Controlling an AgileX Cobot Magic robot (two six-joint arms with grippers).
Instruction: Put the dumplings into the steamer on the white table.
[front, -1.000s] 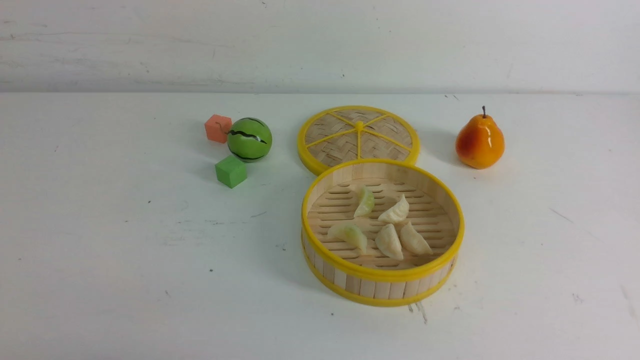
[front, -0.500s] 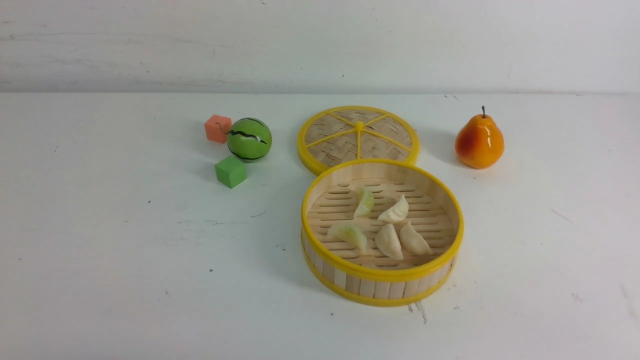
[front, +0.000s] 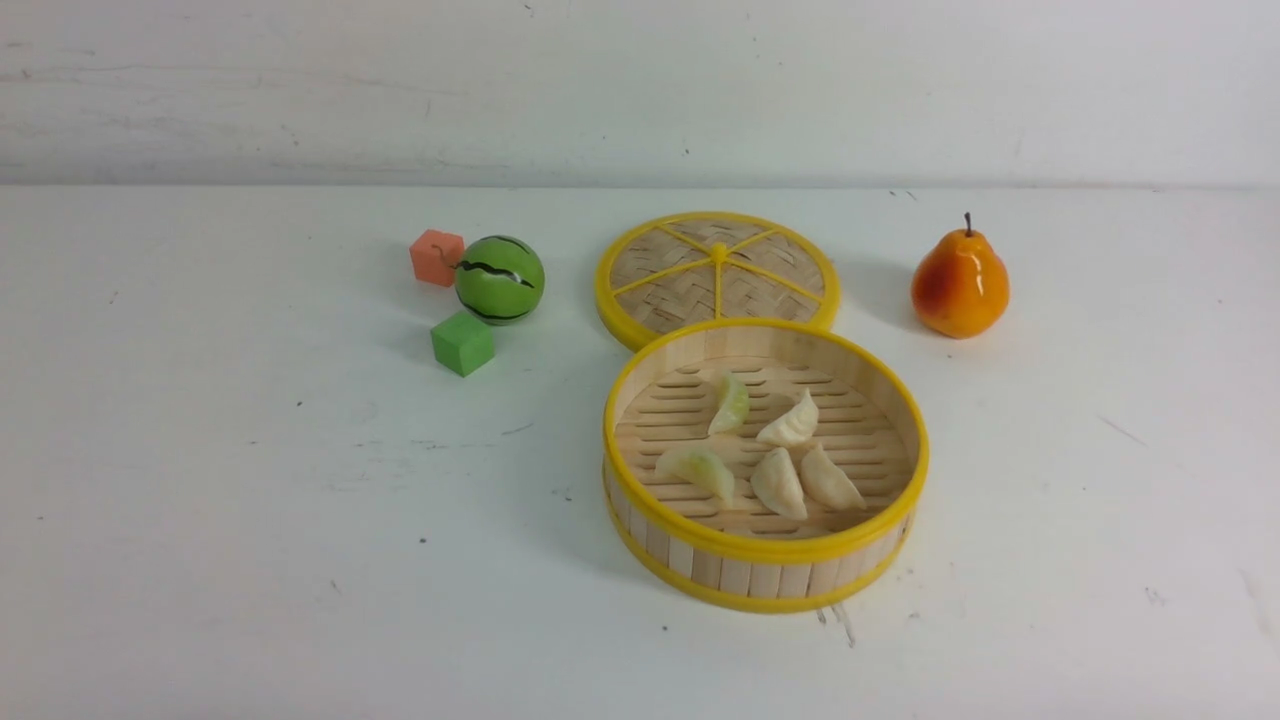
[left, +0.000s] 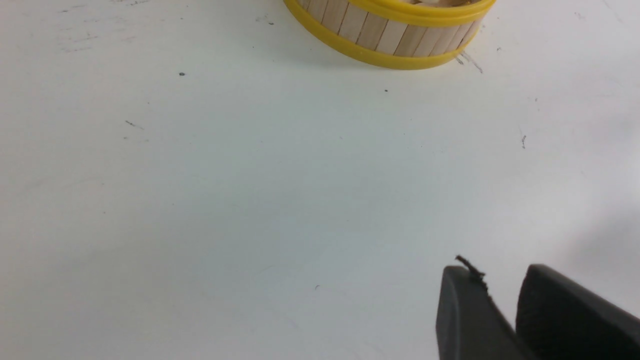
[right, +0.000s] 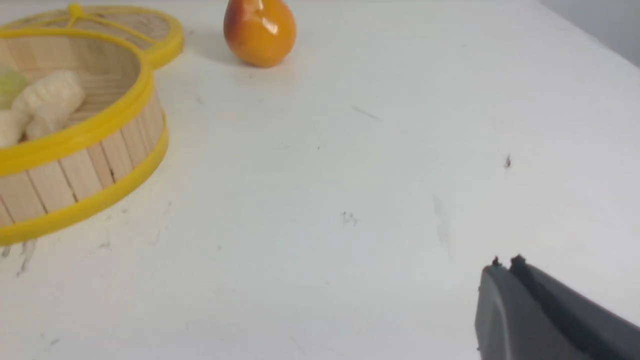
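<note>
**Five dumplings in the steamer, both arms lying low and clear**

Neither arm is showing in the front view. The left gripper is hovering low over bare white table, with the steamer well ahead of it. The right gripper is likewise sitting low over the table, off to the steamer's right, with the pear far beyond it.

Against the front views of a second ago, nothing on the table is differing: steamer, lid and toys are lying where they were, and the arms are staying out of that view.

The left jaws are standing slightly apart, a narrow strip of table showing between the two dark fingers; they are gripping nothing and touching nothing. The right jaws are pressing together, tip to tip, also empty.

The dumplings are all resting on the slat floor of the steamer: two greenish ones toward the left, three cream ones toward the right, two of those lying side by side and touching. The lid is lying flat just behind the steamer, its near edge hidden by the steamer's rim. To the left, a melon ball is sitting between an orange cube and a green cube. The pear is standing upright at the right.
</note>
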